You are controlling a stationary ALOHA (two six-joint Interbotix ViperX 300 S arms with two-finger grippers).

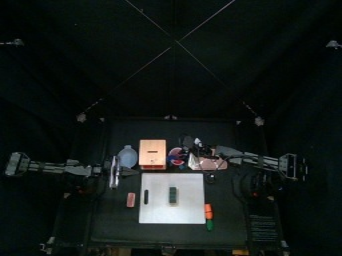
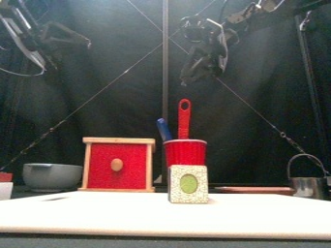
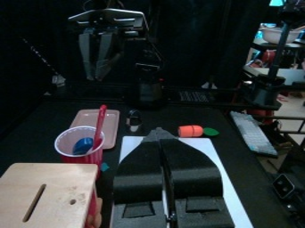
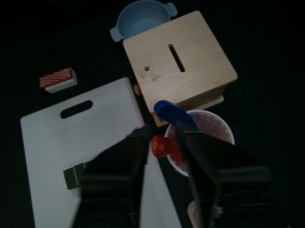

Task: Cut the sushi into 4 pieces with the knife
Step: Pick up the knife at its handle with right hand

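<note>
Hovered above the red cup (image 2: pixel 185 155) with the right gripper (image 4: pixel 169 142), jaws spread and grasping nothing, red knife (image 2: pixel 184 114) and blue knife (image 2: pixel 165 129) standing inside. Judged as the knife-fetching step, no cutting begun. Found the sushi roll (image 2: pixel 189 184) whole on the white cutting board (image 1: pixel 187 180). Rested the left gripper (image 3: pixel 165 138) clenched, empty, at left. Called next for descending onto a knife handle and closing.

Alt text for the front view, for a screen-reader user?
A toy sushi roll stands near the camera on the white cutting board, end face forward. Behind it are a red cup holding a red knife and a blue knife, a wooden box with a red drawer front, and a blue-grey bowl. The right pincer hangs high above the cup.
</note>
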